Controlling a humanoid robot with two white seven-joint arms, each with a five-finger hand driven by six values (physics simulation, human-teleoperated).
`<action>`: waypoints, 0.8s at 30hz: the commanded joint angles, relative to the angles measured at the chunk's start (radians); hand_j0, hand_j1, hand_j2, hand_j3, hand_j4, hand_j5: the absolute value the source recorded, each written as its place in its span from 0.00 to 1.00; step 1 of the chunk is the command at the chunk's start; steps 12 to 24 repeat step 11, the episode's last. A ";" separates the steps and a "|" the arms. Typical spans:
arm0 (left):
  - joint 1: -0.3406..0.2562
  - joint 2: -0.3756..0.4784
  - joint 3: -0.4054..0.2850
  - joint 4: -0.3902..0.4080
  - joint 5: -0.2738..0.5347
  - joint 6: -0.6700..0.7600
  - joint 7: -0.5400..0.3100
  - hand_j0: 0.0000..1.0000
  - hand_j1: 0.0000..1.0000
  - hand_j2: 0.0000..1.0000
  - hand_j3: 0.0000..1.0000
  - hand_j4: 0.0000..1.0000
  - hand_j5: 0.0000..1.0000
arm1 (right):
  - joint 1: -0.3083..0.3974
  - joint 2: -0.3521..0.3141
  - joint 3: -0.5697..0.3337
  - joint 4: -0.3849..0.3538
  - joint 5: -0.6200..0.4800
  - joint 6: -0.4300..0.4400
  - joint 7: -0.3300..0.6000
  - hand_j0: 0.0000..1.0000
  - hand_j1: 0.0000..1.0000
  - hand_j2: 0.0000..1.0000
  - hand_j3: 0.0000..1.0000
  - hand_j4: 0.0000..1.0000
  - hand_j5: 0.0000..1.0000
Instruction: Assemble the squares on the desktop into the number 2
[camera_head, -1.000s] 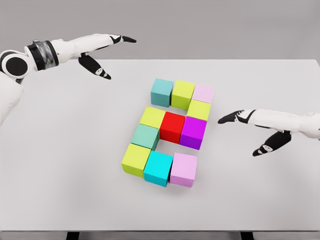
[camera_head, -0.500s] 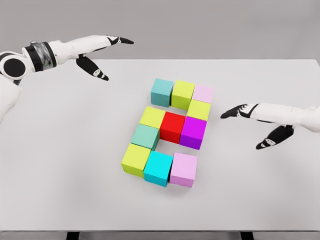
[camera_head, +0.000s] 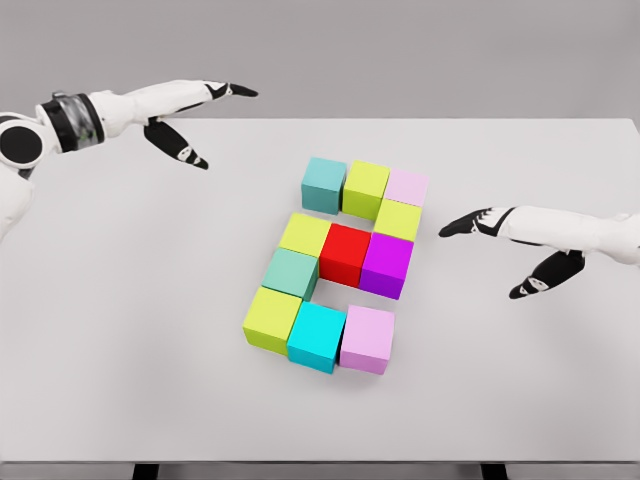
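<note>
Eleven cubes sit packed together near the middle of the white worktop (camera_head: 120, 330), forming a blocky 2. Taking the red cube (camera_head: 345, 251) as the landmark: behind it runs a top row of teal cube (camera_head: 324, 184), yellow-green cube (camera_head: 365, 188) and pale pink cube (camera_head: 407, 187), with another yellow-green cube (camera_head: 398, 219) just below the pale pink one. A lime cube (camera_head: 304, 234) touches the red cube's left side and a purple cube (camera_head: 386, 264) its right. In front and to the left sits a sea-green cube (camera_head: 291, 272), then a bottom row of lime cube (camera_head: 271, 318), cyan cube (camera_head: 316, 336) and pink cube (camera_head: 366, 339).

The right hand (camera_head: 500, 245) hovers right of the purple cube, apart from it, fingers spread and holding nothing. The left hand (camera_head: 190, 115) hangs far back-left of the red cube near the worktop's rear edge, fingers extended, empty. Bare surface surrounds the cluster on all sides out to the edges.
</note>
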 joint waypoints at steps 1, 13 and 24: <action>0.003 0.018 0.001 0.003 0.008 0.003 0.000 1.00 1.00 1.00 1.00 1.00 1.00 | 0.000 -0.001 -0.002 0.000 -0.008 0.003 0.000 1.00 1.00 1.00 1.00 1.00 1.00; 0.066 0.064 0.006 0.006 0.009 0.003 0.000 1.00 1.00 1.00 1.00 1.00 1.00 | -0.002 -0.001 0.000 -0.002 -0.005 0.003 0.000 1.00 1.00 1.00 1.00 1.00 1.00; 0.066 0.064 0.006 0.006 0.009 0.003 0.000 1.00 1.00 1.00 1.00 1.00 1.00 | -0.002 -0.001 0.000 -0.002 -0.005 0.003 0.000 1.00 1.00 1.00 1.00 1.00 1.00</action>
